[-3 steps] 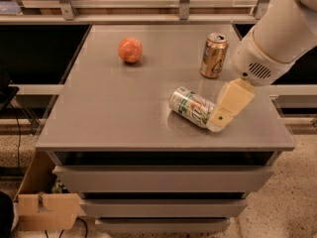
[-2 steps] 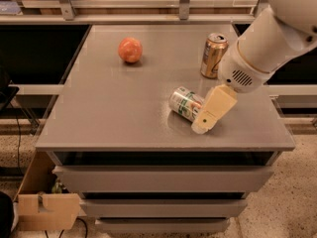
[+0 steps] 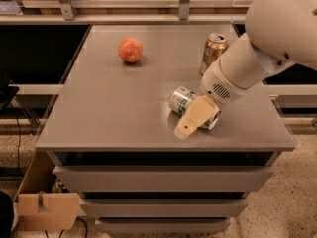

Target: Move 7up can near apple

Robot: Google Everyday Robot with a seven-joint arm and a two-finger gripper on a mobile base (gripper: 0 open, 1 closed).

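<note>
The 7up can (image 3: 180, 99) lies on its side at the right middle of the grey table (image 3: 109, 118), its silver end facing left. My gripper (image 3: 192, 121) is tan and reaches down from the upper right. It lies over the middle of the can and hides that part. The apple (image 3: 130, 50) sits at the far left of the table, well apart from the can.
A gold can (image 3: 214, 50) stands upright at the far right of the table, just behind my arm (image 3: 257, 53). The table's front edge is close below the gripper. Drawers are under the tabletop. A cardboard box (image 3: 47, 209) sits on the floor at lower left.
My gripper has moved left and toward the front, from beside the can's right end to over the can. The can, the apple and the gold can have not moved.
</note>
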